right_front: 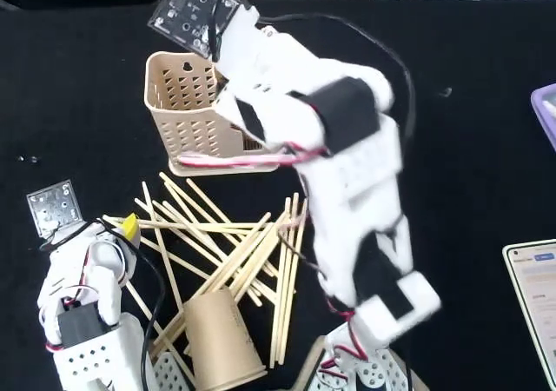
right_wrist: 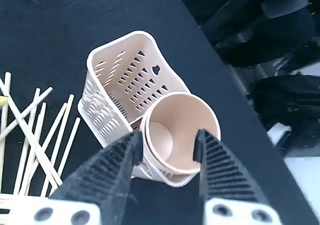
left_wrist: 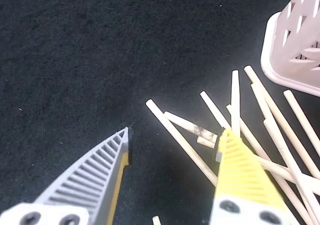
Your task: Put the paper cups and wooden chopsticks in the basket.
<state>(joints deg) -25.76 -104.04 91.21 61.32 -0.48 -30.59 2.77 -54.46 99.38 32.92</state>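
Left gripper: ribbed plastic fingers, one grey and one yellow, spread wide with nothing between them. It is low over the black felt-like table cover. The yellow tip overlaps the nearest sticks.

Chopsticks: plain pale wood, round and thin, lying in a loose criss-cross heap on the cover between the two arms, outside the basket. Some ends run under the right arm and are hidden.

Lying paper cup: tan, tapered and matte, on its side at the near edge of the heap and resting across several sticks. Its mouth points toward the near table edge.

Basket: beige rigid plastic, rectangular with rounded corners and a flared foot, its walls pierced with rows of slots. It stands upright beyond the heap. The right arm covers its far corner in the high view.

Right gripper: black ribbed fingers held apart above the mouth of a second paper cup, gripping nothing. This cup sits inside the basket. Its rim looks doubled, possibly two nested cups. Its lower part is hidden.

Right edge: a phone and a purple object, both cut off.
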